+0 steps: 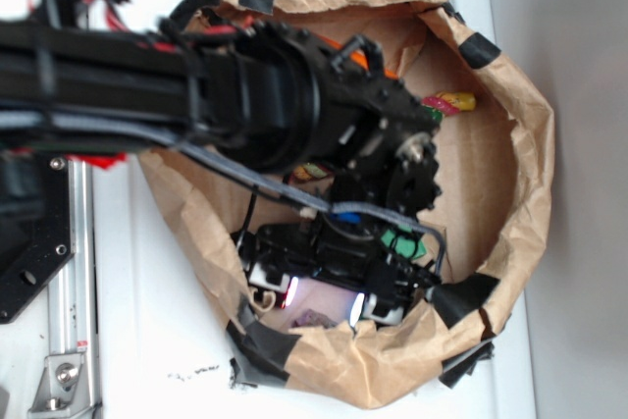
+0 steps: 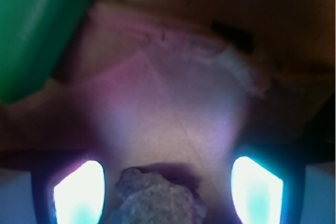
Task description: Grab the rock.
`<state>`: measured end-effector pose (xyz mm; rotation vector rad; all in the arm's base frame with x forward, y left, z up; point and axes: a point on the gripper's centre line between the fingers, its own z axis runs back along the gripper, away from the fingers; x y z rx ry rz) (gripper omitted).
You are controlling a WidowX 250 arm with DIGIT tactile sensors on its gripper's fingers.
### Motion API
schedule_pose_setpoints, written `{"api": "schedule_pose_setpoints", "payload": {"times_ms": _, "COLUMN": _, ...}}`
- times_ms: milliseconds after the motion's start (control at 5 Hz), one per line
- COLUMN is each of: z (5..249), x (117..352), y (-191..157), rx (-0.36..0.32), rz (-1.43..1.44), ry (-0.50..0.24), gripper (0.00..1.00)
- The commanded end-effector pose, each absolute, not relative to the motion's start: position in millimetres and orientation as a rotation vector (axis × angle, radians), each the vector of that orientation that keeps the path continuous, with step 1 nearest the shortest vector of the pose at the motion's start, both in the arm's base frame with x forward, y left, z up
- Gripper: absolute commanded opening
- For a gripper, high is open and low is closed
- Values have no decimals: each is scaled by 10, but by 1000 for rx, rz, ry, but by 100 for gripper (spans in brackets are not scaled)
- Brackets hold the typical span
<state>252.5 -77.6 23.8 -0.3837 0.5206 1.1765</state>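
Observation:
The rock (image 2: 155, 198) is a rough grey lump lying on the brown paper floor, between my glowing fingertips (image 2: 79, 192) and nearer the left one, with gaps on both sides. My gripper (image 2: 168, 195) is open around it. In the exterior view the gripper (image 1: 322, 303) reaches down into the paper bag (image 1: 510, 193) near its lower edge, and a small part of the rock (image 1: 314, 318) shows between the lit pads.
A green object (image 2: 37, 30) fills the upper left of the wrist view, close to the gripper. The crumpled bag wall with black tape (image 1: 461, 296) rises right beside the fingers. Colourful small items (image 1: 448, 102) lie at the bag's far side.

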Motion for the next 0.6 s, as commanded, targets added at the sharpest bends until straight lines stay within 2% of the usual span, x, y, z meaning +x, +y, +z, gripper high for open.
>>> {"api": "schedule_pose_setpoints", "payload": {"times_ms": 0, "z": 281, "x": 2194, "y": -1069, "rx": -357, "rz": 1147, "ry": 548, "gripper": 0}}
{"api": "schedule_pose_setpoints", "payload": {"times_ms": 200, "z": 491, "x": 2312, "y": -900, "rx": -381, "rz": 1116, "ry": 427, "gripper": 0}}
{"api": "schedule_pose_setpoints", "payload": {"times_ms": 400, "z": 584, "x": 2494, "y": -653, "rx": -441, "rz": 1072, "ry": 371, "gripper": 0}}
